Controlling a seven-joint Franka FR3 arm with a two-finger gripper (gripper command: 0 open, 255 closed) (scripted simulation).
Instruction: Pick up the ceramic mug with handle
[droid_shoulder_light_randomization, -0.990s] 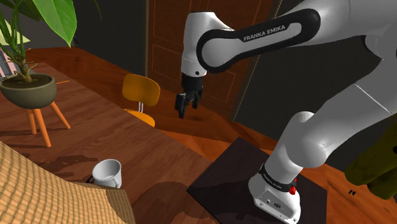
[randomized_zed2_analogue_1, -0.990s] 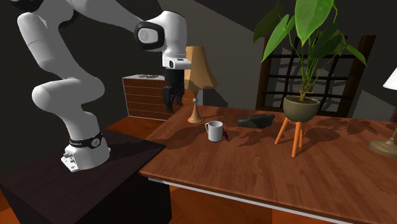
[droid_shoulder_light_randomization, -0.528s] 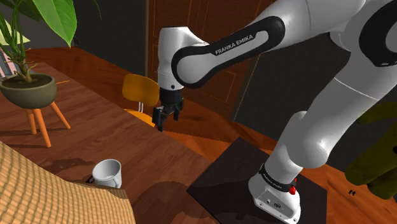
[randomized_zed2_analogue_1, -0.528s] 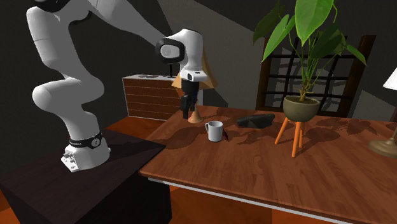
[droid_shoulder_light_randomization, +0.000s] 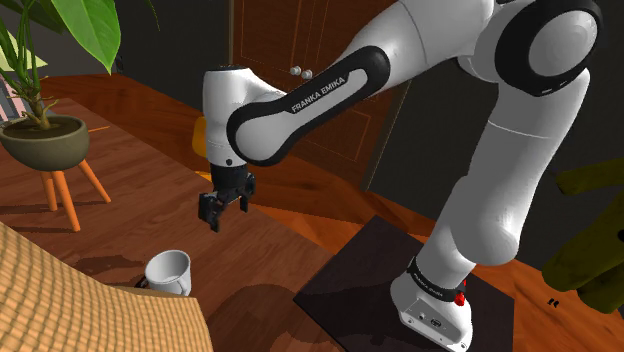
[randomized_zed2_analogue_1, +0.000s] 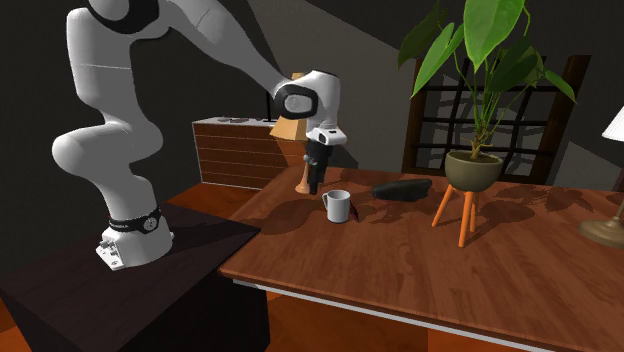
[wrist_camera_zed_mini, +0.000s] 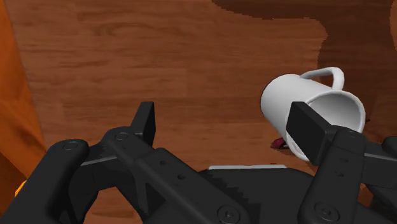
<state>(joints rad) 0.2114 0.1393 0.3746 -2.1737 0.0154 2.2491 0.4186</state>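
Mug: white mug with a loop handle (randomized_zed2_analogue_1: 337, 206), standing upright with its mouth up on the brown wooden table (randomized_zed2_analogue_1: 420, 265), near the edge facing the stand.
Neighbours: the foot of a tan-shaded lamp (randomized_zed2_analogue_1: 302, 186) is just beside the mug. The plant pot on orange legs (randomized_zed2_analogue_1: 473, 168) is well apart.
Gripper: all-black two-finger gripper (droid_shoulder_light_randomization: 212, 212), fingers spread with nothing between them. It points down over the table, above rim height and offset from the mug.
Why open: my read is it's pre-spread to straddle the mug wall from above.
Wrist check: the mug is beside one finger, partly behind it and not in the gap, so it isn't lined up yet.
Stage: approach, no contact.
Next (judgement): translate until the wall sits between the fingers, then descend, keeping clear of the handle.
Risk: an off-centre pinch could tip or push the mug, and the lamp is close.
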